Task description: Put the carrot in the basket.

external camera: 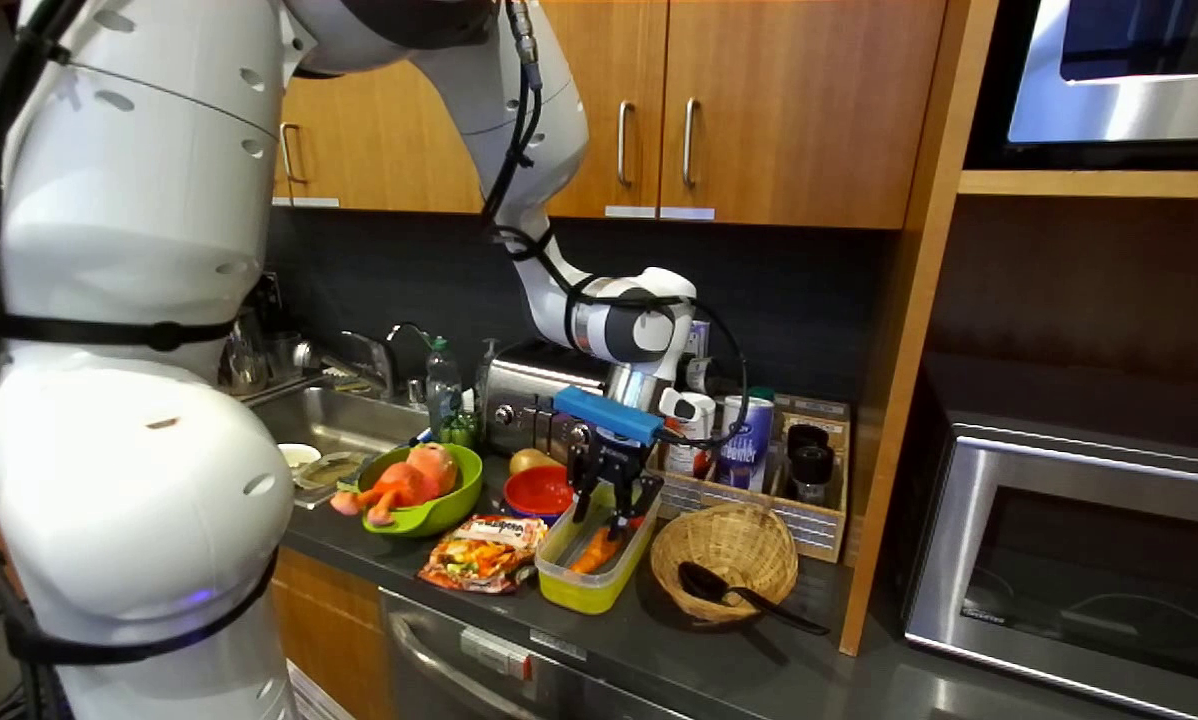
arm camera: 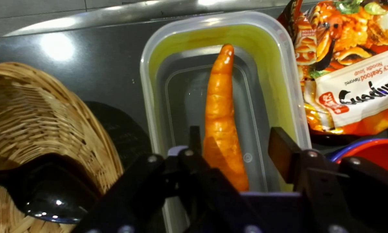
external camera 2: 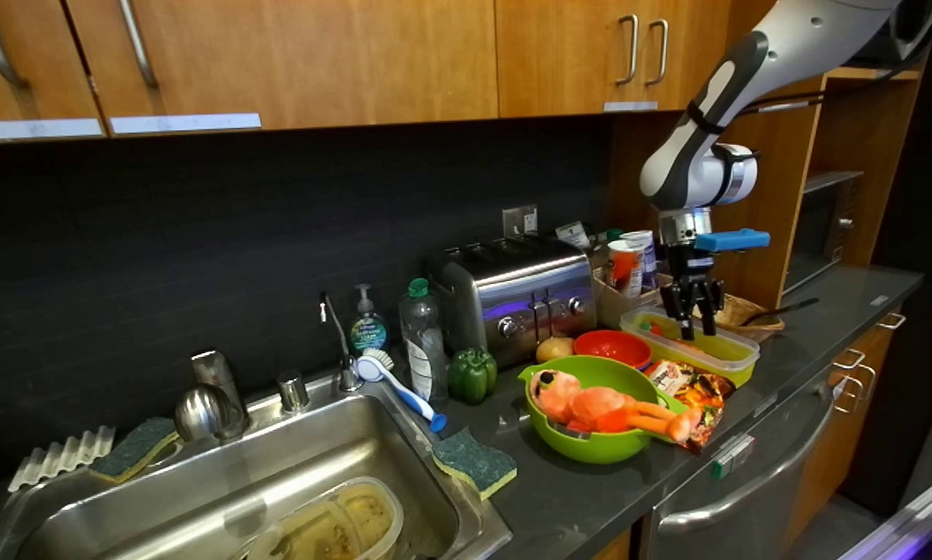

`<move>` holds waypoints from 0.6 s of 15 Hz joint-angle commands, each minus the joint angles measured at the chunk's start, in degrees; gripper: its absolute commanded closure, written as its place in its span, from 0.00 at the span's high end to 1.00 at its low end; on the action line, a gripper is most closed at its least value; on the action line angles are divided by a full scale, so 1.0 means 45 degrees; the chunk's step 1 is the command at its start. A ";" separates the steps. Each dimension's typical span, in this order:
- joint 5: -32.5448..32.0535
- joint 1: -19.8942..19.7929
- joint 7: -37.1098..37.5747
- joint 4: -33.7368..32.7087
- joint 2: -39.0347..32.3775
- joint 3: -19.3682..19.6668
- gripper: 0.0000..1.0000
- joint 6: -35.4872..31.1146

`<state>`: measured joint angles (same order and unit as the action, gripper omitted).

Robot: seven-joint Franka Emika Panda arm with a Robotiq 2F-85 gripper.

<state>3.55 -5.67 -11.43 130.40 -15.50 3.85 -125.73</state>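
The orange carrot (arm camera: 220, 106) lies lengthwise on the floor of the green-yellow plastic tub (external camera: 584, 590). My gripper (arm camera: 236, 145) points down over this tub, its fingers apart and nothing gripped. In the wrist view the carrot's thicker end passes between the fingers, nearer the left one, with a gap on the right; its lowest part is hidden by the gripper. In an exterior view the fingertips (external camera: 617, 530) appear just above the carrot (external camera: 594, 552); whether they touch it I cannot tell. Beside the tub stands the woven basket (external camera: 724, 540), with a black ladle (arm camera: 51, 200) in it.
A noodle packet (arm camera: 359, 94) and a red bowl (external camera: 539, 490) crowd the tub's other side. Further along is a green colander (external camera 2: 590, 447) holding an orange plush toy (external camera 2: 606, 408). Behind are the toaster (external camera 2: 536, 288) and a condiment box (external camera: 804, 525). The ladle's handle (external camera: 789, 615) overhangs the basket.
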 commanded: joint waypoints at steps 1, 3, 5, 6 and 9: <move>0.0126 -0.0154 -0.0070 -0.0036 0.0110 -0.0058 0.53 0.0194; 0.0133 -0.0182 -0.0060 -0.0052 0.0087 -0.0051 0.50 0.0202; 0.0121 -0.0205 -0.0055 -0.0073 0.0053 -0.0046 0.49 0.0199; 0.0142 -0.0228 -0.0097 -0.0107 0.0024 -0.0048 0.50 0.0207; 0.0228 -0.0286 -0.0285 -0.0349 -0.0230 -0.0066 0.58 0.0270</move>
<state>3.75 -6.19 -11.56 130.28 -15.60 3.92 -125.72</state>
